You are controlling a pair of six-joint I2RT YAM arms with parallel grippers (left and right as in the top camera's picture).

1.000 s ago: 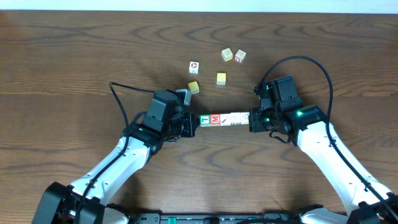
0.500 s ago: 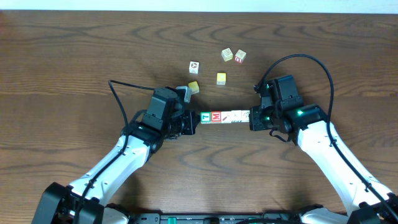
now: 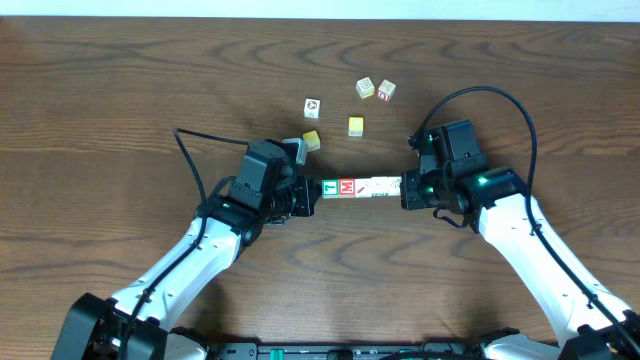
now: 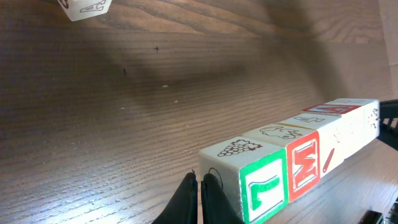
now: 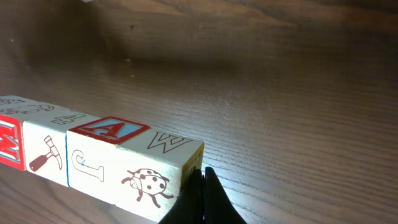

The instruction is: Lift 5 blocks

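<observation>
Five blocks [image 3: 360, 187] form one straight row, pressed end to end between my two grippers. My left gripper [image 3: 312, 196] is shut, with its fingertips against the green-faced end block [image 4: 261, 180]. A red-faced block [image 4: 305, 165] comes after it. My right gripper [image 3: 405, 190] is shut too, its tip against the ladybug block [image 5: 143, 180] at the other end. In the left wrist view my left gripper [image 4: 199, 177] touches the block's side. In the right wrist view my right gripper [image 5: 204, 171] meets the yellow end face. The row seems to hang well above the table, with a shadow behind it.
Loose cubes lie beyond the row: a whitish one [image 3: 312, 106], two more [image 3: 365, 88] [image 3: 386, 91] and two yellow ones [image 3: 356, 126] [image 3: 312, 140]. A cube's corner [image 4: 84, 6] shows at the top of the left wrist view. Wooden table [image 3: 120, 100] all round.
Over the first half second the row and both gripper tips shifted slightly toward the far side of the overhead view. Since then nothing has visibly moved.
</observation>
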